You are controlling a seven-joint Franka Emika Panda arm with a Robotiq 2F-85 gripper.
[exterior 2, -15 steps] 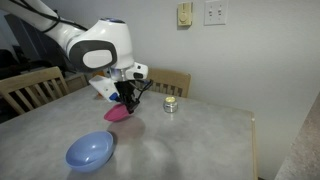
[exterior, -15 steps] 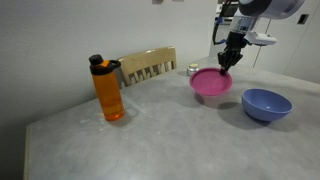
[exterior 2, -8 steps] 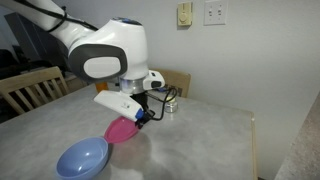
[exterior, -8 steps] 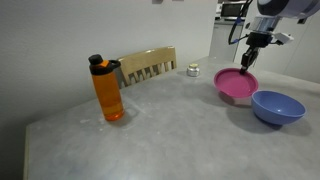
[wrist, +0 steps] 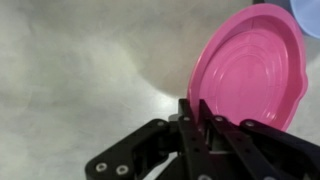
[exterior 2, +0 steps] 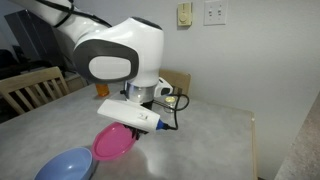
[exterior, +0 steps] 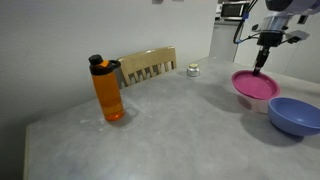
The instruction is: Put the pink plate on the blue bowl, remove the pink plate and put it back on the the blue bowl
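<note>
The pink plate (exterior: 255,85) hangs tilted just above the table, and my gripper (exterior: 262,65) is shut on its rim. In the wrist view both fingers (wrist: 188,112) pinch the near edge of the pink plate (wrist: 250,65). The blue bowl (exterior: 297,113) stands upright on the table right beside the plate, and their rims meet or nearly meet. In an exterior view the plate (exterior 2: 115,141) sits beside and slightly above the bowl (exterior 2: 65,165), with my gripper (exterior 2: 135,125) partly hidden behind the wrist. A sliver of the bowl (wrist: 312,8) shows in the wrist view's corner.
An orange bottle (exterior: 108,90) with a black cap stands upright far from the plate. A wooden chair (exterior: 148,65) is pushed up to the table's back edge, with a small jar (exterior: 192,70) nearby. Another chair (exterior 2: 30,85) stands at the side.
My arm has carried the pink plate sideways across the table toward the bowl. The blue bowl has also slid the same way. The gripper has stayed shut.
</note>
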